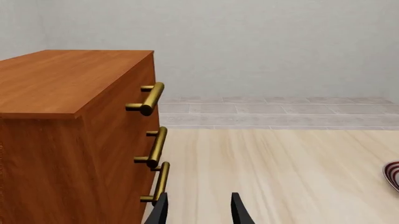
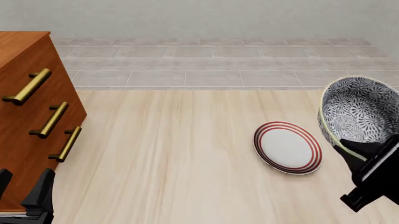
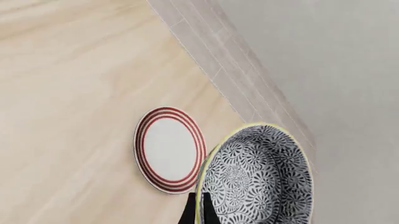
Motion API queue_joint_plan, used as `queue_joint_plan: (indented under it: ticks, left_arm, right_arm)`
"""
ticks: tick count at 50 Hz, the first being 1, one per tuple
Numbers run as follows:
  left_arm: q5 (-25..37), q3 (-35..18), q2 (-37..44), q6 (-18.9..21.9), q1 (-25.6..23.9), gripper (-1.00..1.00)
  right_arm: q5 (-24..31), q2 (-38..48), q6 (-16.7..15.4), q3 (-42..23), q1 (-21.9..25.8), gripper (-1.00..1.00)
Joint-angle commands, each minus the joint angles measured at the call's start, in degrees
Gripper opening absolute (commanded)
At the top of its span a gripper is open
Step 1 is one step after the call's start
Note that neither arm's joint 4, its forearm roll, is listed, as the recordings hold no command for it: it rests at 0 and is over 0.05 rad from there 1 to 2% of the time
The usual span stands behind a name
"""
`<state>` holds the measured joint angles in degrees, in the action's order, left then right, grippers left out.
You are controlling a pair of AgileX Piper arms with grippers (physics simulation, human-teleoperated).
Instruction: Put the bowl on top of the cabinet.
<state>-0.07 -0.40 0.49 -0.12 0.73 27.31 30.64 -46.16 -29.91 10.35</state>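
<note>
A: Where is the bowl (image 2: 360, 110) and which way does it face?

B: It is up off the table (image 2: 187, 154) at the right edge of the front view, held by the right gripper (image 2: 349, 150). It is tipped on its side, its opening turned toward the camera and a little leftward, so the patterned inside shows. Its rim stands nearly on edge.

A: How do the fingers hold it?

B: The right wrist view shows the dark fingers (image 3: 190, 213) pinched on the cream rim, one either side of the wall of the bowl (image 3: 255, 179).

A: And the plate?

B: The red-ringed plate (image 2: 288, 147) lies flat on the table, just left of and below the bowl in the front view. The left wrist view catches only a sliver of it (image 1: 392, 175).

A: The cabinet?

B: The cabinet (image 2: 28, 121) stands at the far left, well apart from the bowl, its three brass handles facing right. The left wrist view shows more of its flat top (image 1: 56, 79) than the front view.

A: The left gripper?

B: The left gripper (image 1: 198, 210) sits low beside the cabinet's front, fingers spread, nothing between them.
</note>
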Motion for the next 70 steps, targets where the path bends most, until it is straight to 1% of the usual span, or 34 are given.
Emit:
queue_joint_plan:
  ticks: [1,3,4,5,8,10,11,14,15,16,18,20,21,23,26,27,28,33,39,40,41,49,50,51,53,54,55,58,63,64,65,66,68,70]
  left_arm:
    - [0.1,0.0,-0.1,0.0,0.0,1.00]
    - [0.1,0.1,-0.1,0.0,0.0,1.00]
    - [0.1,0.1,-0.1,0.0,0.0,1.00]
    - [0.1,0.1,-0.1,0.0,0.0,1.00]
    - [0.1,0.1,-0.1,0.0,0.0,1.00]
    - [0.0,-0.1,0.1,0.0,0.0,1.00]
    - [0.0,0.0,0.0,0.0,0.0,1.00]
    - [-0.1,0.0,0.0,0.0,0.0,1.00]
    - [0.0,0.0,0.0,0.0,0.0,1.00]
    - [0.0,0.0,0.0,0.0,0.0,1.00]
    - [0.0,-0.1,0.2,0.0,0.0,1.00]
    - [-0.1,0.0,0.1,0.0,0.0,1.00]
    - [-0.1,0.0,0.1,0.0,0.0,1.00]
    - [0.4,-0.4,0.0,0.0,0.0,1.00]
    - [0.1,-0.2,0.1,0.0,0.0,1.00]
    - [0.0,-0.1,0.1,0.0,0.0,1.00]
    - [0.0,-0.1,0.1,0.0,0.0,1.00]
    - [-0.1,-0.1,0.2,0.0,0.0,1.00]
    - [-0.1,-0.1,0.2,0.0,0.0,1.00]
    - [-0.1,-0.1,0.2,0.1,0.0,1.00]
    - [0.1,-0.2,0.2,0.0,0.0,1.00]
    - [0.4,-0.5,0.2,-0.1,0.1,1.00]
    - [0.2,-0.4,0.4,0.0,-1.0,1.00]
    - [0.0,-0.2,0.5,-0.1,-0.4,1.00]
    - [-1.4,-0.2,3.2,-1.9,-0.4,1.00]
    - [-2.4,-0.3,5.0,-1.6,-0.8,1.00]
    - [-2.3,-0.7,6.0,-1.7,-1.4,1.00]
    - [3.8,-5.2,2.2,-2.1,-2.4,1.00]
    - [7.0,-9.8,7.0,-2.8,-5.1,1.00]
    - [8.3,-11.5,7.3,-4.1,-5.8,1.00]
    - [9.7,-13.1,6.8,-3.6,-6.3,1.00]
    - [10.0,-13.9,8.7,-2.8,-7.5,1.00]
    - [12.0,-16.1,8.6,-3.7,-7.4,1.00]
    - [13.4,-18.4,10.5,-5.7,-8.1,1.00]
  right_arm:
    - [-4.7,0.2,-4.8,-1.0,6.5,-1.00]
    - [-5.8,0.8,-5.4,-0.6,7.8,-1.00]
    - [-6.0,1.0,-5.5,-0.6,7.5,-1.00]
    - [-6.5,1.2,-6.6,0.0,7.9,-1.00]
    - [-8.0,2.4,-7.1,-0.3,9.3,-1.00]
    - [-9.9,3.4,-8.6,0.1,10.4,-1.00]
    - [-10.0,3.8,-8.6,0.0,10.4,-1.00]
    - [-11.9,5.2,-10.4,0.4,12.3,-1.00]
    - [-11.8,5.7,-10.2,0.1,11.9,-1.00]
    - [-12.7,6.1,-11.7,0.5,12.9,-1.00]
    - [-13.3,7.0,-13.0,0.3,12.6,-1.00]
    - [-14.4,8.0,-13.4,-0.6,14.6,-1.00]
    - [-14.4,8.6,-13.7,-0.6,13.9,-1.00]
    - [-16.1,10.5,-15.1,-0.6,14.7,-1.00]
    - [-17.1,11.9,-14.9,-1.0,15.6,-1.00]
    - [-17.5,12.3,-15.4,-0.8,15.4,-1.00]
    - [-18.4,12.9,-15.7,-1.0,16.5,-1.00]
    - [-19.7,14.8,-17.2,-0.6,15.8,-1.00]
    - [-21.9,16.3,-17.1,0.3,16.5,-1.00]
    - [-22.3,16.4,-17.7,0.6,16.6,-1.00]
    - [-22.1,16.6,-17.1,0.3,16.6,-1.00]
    - [-21.2,16.6,-17.2,-0.8,16.5,-1.00]
    - [-21.1,16.6,-16.9,-1.1,16.6,-1.00]
    - [-20.9,16.6,-17.1,-1.1,16.6,-1.00]
    - [-20.8,16.4,-17.5,-1.1,16.7,-1.00]
    - [-20.6,16.3,-17.5,-1.1,16.8,-1.00]
    - [-20.5,16.2,-17.7,-1.0,16.9,-1.00]
    - [-20.6,16.3,-18.4,-0.8,16.9,-1.00]
    - [-21.1,17.0,-18.0,-0.8,17.0,-1.00]
    - [-21.3,17.2,-17.9,-0.8,17.0,-1.00]
    - [-21.5,17.4,-17.8,-0.8,17.2,-1.00]
    - [-21.7,17.5,-17.8,-0.7,17.2,-1.00]
    - [-21.9,17.9,-17.3,-0.6,17.4,-1.00]
    - [-22.3,18.2,-17.3,-0.4,17.6,-1.00]
